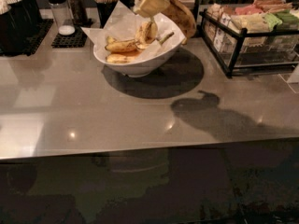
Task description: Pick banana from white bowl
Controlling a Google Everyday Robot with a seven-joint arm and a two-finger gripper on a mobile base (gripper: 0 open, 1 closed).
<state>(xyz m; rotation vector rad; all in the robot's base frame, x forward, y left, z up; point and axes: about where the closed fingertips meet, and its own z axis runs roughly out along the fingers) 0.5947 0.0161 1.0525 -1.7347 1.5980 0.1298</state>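
- desk (117,120): grey, glossy, fills most of the frame; arm shadow right of centre.
- rack (247,36): black wire, upper right, packed with coloured packets.
- bowl (135,68): white, upper centre, standing on the desk; paper (116,18) lining sticks up past the rim at the back left.
- banana (183,17): big, brown-speckled, top centre, up out of the bowl; it slants from behind the gripper down-right past the bowl's right rim.
- gripper (150,3): pale, top edge of the frame, above the bowl's back; pinching the banana around its upper part.
- small bananas (120,46): three left in the bowl, two lying at left, one leaning at the back.
- shaker (58,8): upper left, on a black mat (70,37).
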